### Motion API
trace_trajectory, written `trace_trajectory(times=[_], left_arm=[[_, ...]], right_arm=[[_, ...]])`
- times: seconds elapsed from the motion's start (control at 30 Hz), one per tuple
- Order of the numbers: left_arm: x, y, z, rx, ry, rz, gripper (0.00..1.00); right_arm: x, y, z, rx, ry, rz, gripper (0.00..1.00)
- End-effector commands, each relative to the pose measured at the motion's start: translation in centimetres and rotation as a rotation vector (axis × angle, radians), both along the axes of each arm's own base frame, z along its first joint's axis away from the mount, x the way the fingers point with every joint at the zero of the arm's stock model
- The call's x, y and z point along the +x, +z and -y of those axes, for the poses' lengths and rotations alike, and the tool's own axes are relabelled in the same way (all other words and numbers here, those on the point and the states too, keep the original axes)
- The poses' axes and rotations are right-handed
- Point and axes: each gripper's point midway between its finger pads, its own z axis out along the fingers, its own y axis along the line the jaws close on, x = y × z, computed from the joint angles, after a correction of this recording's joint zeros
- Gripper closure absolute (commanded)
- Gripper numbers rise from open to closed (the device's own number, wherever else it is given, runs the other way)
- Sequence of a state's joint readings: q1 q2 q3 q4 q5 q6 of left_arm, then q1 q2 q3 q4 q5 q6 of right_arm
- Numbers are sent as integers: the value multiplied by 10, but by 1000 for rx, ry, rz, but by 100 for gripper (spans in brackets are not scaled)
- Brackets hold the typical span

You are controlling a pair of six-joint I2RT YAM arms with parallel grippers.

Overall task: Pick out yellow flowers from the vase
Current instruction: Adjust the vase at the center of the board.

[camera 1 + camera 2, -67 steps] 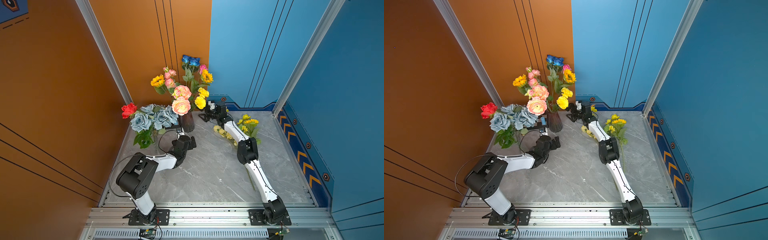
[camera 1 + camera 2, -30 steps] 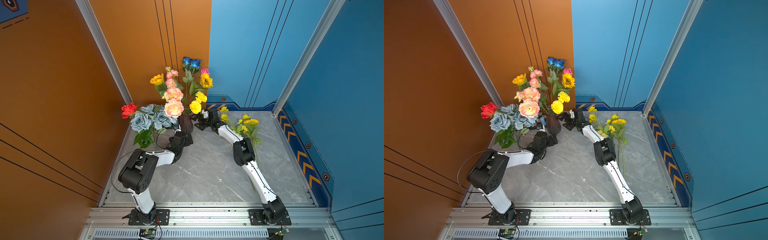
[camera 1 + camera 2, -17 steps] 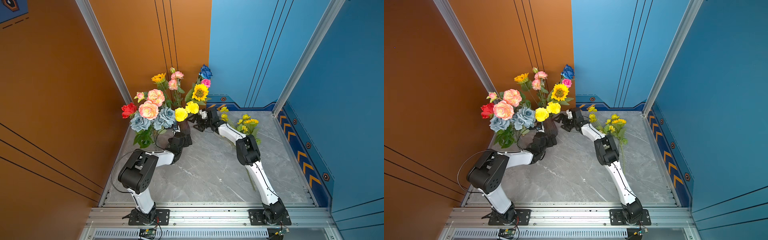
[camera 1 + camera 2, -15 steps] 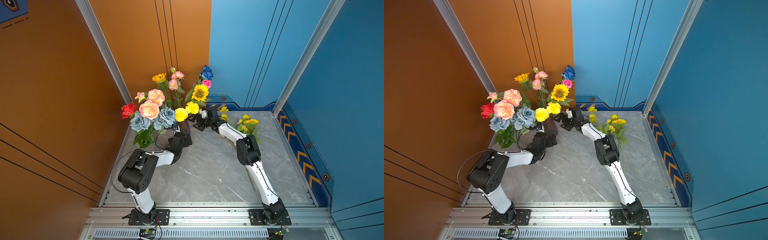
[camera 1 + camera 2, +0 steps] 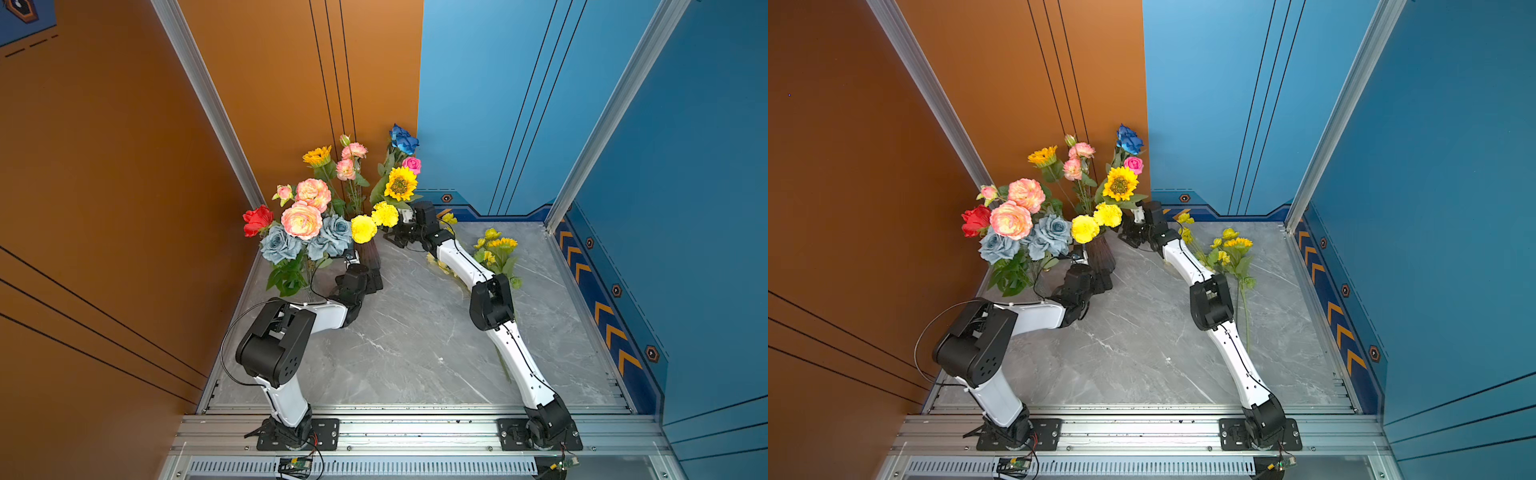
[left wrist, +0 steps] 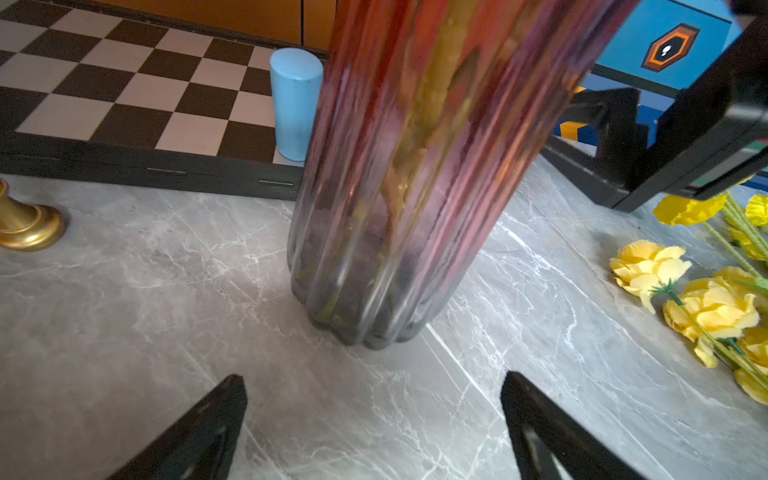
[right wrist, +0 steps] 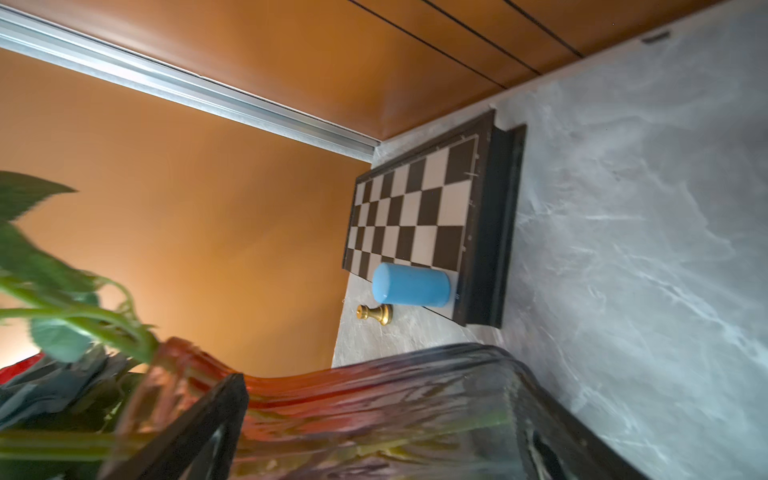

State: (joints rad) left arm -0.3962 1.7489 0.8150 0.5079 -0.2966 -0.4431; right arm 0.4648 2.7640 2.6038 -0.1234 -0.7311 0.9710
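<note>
The yellow flowers (image 5: 385, 214) left to pick stand in the vase (image 5: 370, 255) at the back of the table (image 5: 415, 345): two pompoms (image 5: 363, 228) low at the rim and two sunflowers (image 5: 400, 183) above, mixed with pink and blue blooms. A pile (image 5: 496, 249) of yellow stems lies well apart on the right, beside the right arm. The right claw (image 7: 386, 405) is spread wide astride the vase's upper body; whether its fingers touch the glass I cannot tell. The left claw (image 6: 374, 380) is spread too and empty, low over the table with the vase's foot just ahead of it, not touching. The vase seems to lean, so the sound way is to brace it first. The left claw should close gently on the lower body. The right should then lift clear, pinch one green stem under a pompom rather than the bloom, and draw it up along the stem so its neighbours stay in. The table is grey veined marble, smooth, so the vase may slide. Behind it lie a chessboard (image 6: 124, 95) with a blue cylinder (image 6: 296, 104) on it and a gold pawn (image 6: 25, 226). Grey-blue roses (image 5: 278, 245) crowd the left side. Orange and blue meet partway along the back wall.
</note>
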Motion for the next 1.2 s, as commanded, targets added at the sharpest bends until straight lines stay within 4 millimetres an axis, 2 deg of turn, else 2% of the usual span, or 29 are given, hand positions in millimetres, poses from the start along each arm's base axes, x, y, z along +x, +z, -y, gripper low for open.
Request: trace_trajectory(times=[0.0,0.37,0.63,0.8,0.97,1.07,1.17], left_arm=[[2,-5,0,10,-21,-11,2],[-8,-4,-7,13,-10,-12,2],[-15,-9,-15,24,10,-22,2],[-18,-13,-21,22,22,-33,2],[-23,-13,-16,0,1,-39,2],[-29,-11,-8,-7,-31,-37,2],[-37,-5,5,2,-91,-25,2]], right_arm=[[-14,-9,-5,-21,57,-19,0],[-58,-4,-4,-95,122,-4,0],[-77,0,4,-122,131,-1,0],[-90,0,22,-172,96,9,0],[-111,-3,56,-254,55,32,0],[-124,13,73,-254,22,100,0],[-136,20,85,-286,5,168,0]])
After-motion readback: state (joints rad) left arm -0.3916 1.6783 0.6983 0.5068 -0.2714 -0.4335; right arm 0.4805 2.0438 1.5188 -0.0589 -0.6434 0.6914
